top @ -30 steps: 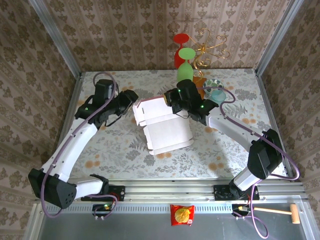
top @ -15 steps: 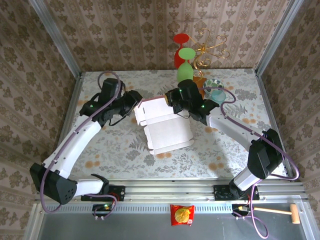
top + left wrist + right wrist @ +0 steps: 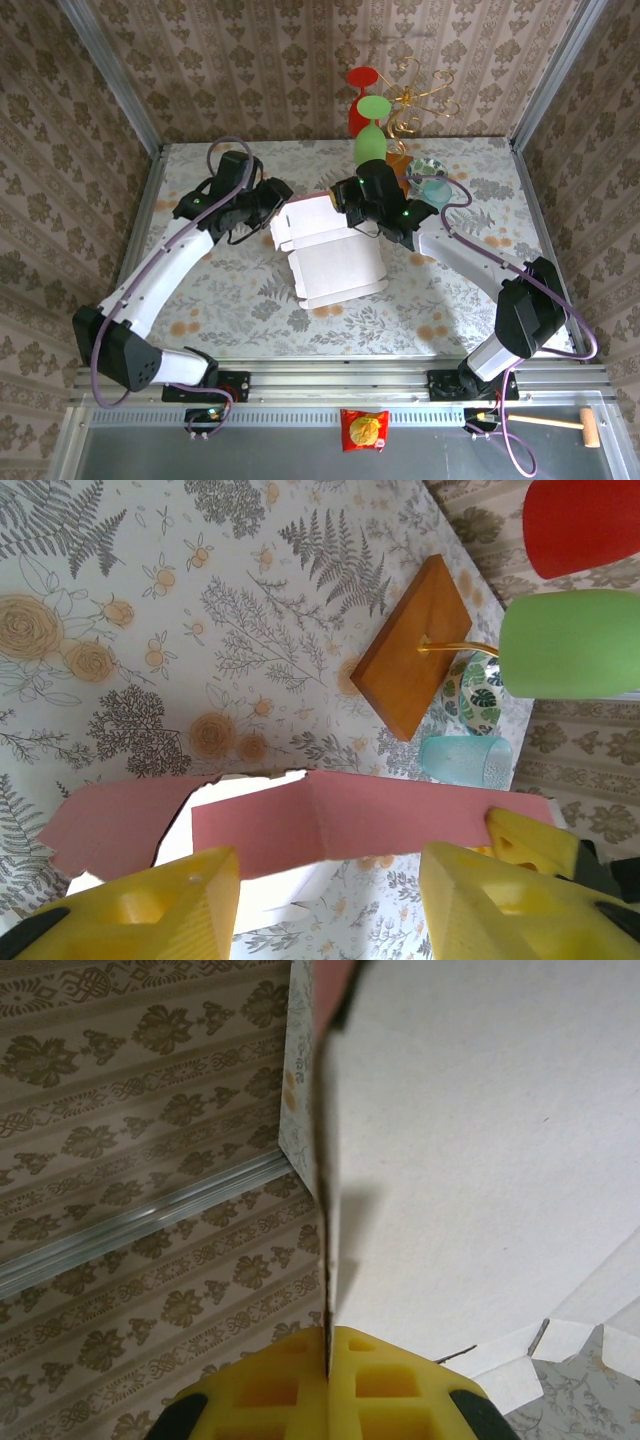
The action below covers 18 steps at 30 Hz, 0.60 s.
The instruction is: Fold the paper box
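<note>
You have the paper box [image 3: 335, 262] at desk [image 3: 230, 300] centre, rear flap [image 3: 400, 820] raised with long axis 9-to-3: right pincer [image 3: 328, 1348] clamped on its 3 o'clock end, left pincer [image 3: 278, 196] jaws apart, facing the free 9 o'clock end.

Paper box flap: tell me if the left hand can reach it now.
Probably yes: the left hand is open, the paper box's pink flap right in front of it, nothing between; the right hand pinches its other end.

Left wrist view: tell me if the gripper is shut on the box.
No: the left gripper stands wide open, with the box showing in the gap between its yellow fingers.
</note>
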### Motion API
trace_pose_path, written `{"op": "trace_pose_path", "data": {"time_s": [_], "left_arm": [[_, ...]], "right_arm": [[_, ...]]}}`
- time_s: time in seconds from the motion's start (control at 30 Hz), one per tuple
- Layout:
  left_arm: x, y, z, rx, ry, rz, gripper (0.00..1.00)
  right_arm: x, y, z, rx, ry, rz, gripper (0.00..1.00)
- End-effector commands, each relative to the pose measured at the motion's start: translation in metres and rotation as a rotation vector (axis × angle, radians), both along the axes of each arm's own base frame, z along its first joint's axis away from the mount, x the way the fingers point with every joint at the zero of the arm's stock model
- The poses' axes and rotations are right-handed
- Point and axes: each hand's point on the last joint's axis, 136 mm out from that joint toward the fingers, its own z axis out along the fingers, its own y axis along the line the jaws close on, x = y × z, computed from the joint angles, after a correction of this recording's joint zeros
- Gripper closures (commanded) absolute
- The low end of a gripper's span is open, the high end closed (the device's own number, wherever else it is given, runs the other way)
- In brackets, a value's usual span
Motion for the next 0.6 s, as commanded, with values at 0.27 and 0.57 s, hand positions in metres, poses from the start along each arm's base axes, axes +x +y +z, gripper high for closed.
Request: {"op": "trace_pose_path", "data": {"time_s": [0.27,0.57], "left_arm": [[0.008,-0.019,-0.001,-0.048,-0.005,-0.012,0.51],[0.012,-0.022,-0.006,-0.047,0.004,-0.001,0.61]], "right_arm": [[0.002,-0.002,-0.006,0.029,0.009,-0.010,1.00],[0.002,-0.003,-0.007,0.044,0.005,-0.017,1.00]]}}
